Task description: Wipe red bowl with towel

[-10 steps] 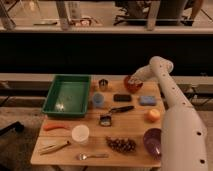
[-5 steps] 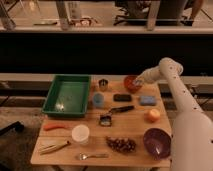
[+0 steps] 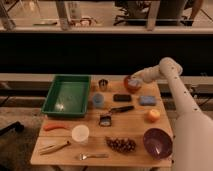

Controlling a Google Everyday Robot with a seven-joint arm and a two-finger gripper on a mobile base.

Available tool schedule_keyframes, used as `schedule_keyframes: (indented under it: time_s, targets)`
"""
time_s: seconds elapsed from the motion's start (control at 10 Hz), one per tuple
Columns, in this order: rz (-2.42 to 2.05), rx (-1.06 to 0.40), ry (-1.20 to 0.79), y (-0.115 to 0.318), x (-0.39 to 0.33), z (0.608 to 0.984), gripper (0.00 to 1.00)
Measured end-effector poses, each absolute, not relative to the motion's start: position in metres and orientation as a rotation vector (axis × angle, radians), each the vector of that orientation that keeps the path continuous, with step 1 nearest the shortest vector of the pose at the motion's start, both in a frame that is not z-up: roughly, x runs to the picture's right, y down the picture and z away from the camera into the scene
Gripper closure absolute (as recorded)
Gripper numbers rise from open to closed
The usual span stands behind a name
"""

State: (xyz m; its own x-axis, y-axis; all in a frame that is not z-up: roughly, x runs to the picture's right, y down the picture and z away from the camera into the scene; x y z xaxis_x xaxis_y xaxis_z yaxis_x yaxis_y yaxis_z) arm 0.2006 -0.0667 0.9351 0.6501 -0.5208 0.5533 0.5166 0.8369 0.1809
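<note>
A pale wooden table (image 3: 131,156) stands on a grey floor (image 3: 20,120). Beyond its far edge runs a low light ledge (image 3: 30,77) under a wide dark panel (image 3: 75,52). Farther back, a bright room shows behind glass.

I count two bowls: one red bowl (image 3: 132,84) under my end effector (image 3: 134,79), with one towel (image 3: 134,81) in it, and one purple bowl (image 3: 157,142) well below. One green tray (image 3: 67,95), one carrot (image 3: 54,127), one orange (image 3: 153,115), one grape bunch (image 3: 120,144), one white cup (image 3: 80,133), one fork (image 3: 93,156), one blue block (image 3: 147,100).
</note>
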Motion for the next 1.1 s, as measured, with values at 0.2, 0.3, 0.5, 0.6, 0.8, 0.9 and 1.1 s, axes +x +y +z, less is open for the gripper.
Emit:
schedule_keyframes:
  time_s: [0.2,0.3,0.5,0.6,0.8,0.9,1.1]
  targets:
    - [-0.609,0.015,-0.654,-0.075,0.179,0.943,0.2]
    - [-0.612,0.018,-0.657,-0.079,0.175,0.945,0.2]
    - [-0.621,0.031,-0.652,-0.085,0.175,0.944,0.2]
    - [-0.623,0.048,-0.64,-0.092,0.179,0.937,0.2]
    - [-0.618,0.082,-0.613,-0.105,0.196,0.917,0.2]
    - [-0.61,0.098,-0.595,-0.108,0.207,0.907,0.2]
    - [-0.595,0.123,-0.565,-0.112,0.225,0.889,0.2]
